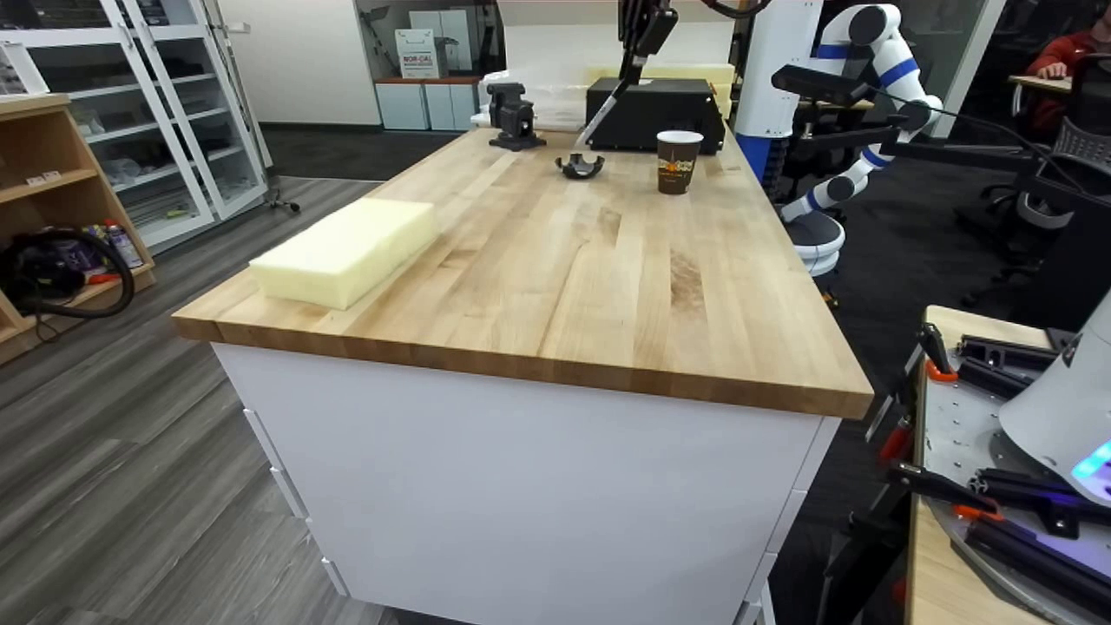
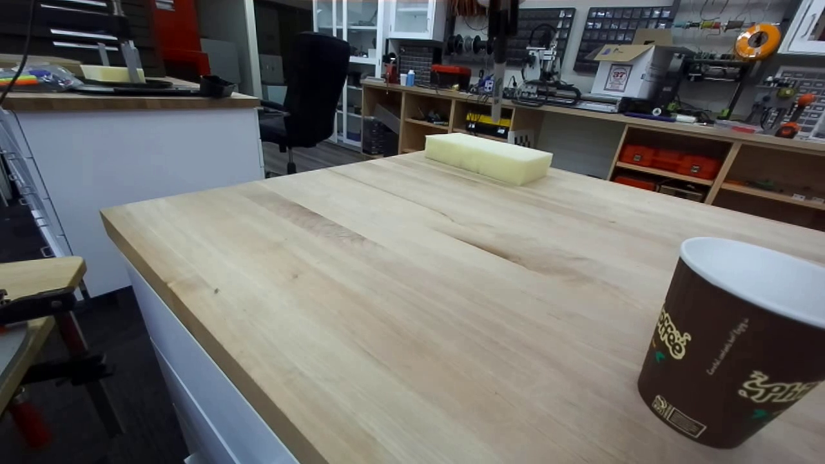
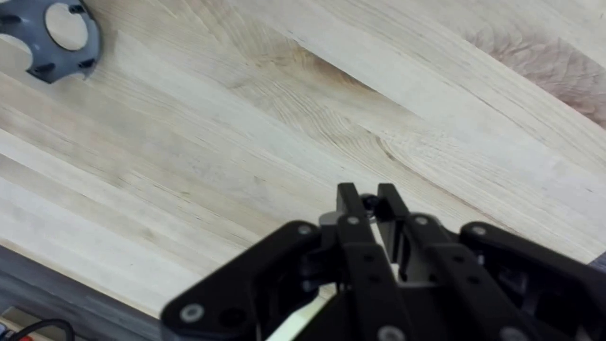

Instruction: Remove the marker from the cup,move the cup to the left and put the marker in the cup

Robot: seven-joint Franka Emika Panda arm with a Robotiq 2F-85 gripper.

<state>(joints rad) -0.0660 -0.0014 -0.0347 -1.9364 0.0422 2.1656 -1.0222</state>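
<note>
The gripper (image 1: 634, 68) is raised above the table, its fingers closed around the marker (image 1: 605, 117). Pale grey-white along its lower part, the marker hangs down at a slant in an exterior view, while the marker (image 2: 498, 93) looks almost upright from elsewhere. From the wrist, the gripper (image 3: 367, 189) shows a narrow gap, with the dark round end of the marker (image 3: 369, 201) between the fingertips. The brown cup (image 1: 677, 165) stands upright on the table, apart from the gripper. Nothing sticks out of the cup (image 2: 728, 361), whose inner wall is white; its bottom is hidden.
A grey ring-shaped part (image 1: 580, 167) lies on the wooden table (image 1: 538, 269), to the left of the cup in that exterior view. Behind the cup there is a black box (image 1: 655, 113). A black clamp-like device (image 1: 514, 117) and a yellow foam block (image 1: 347, 247) also occupy the table.
</note>
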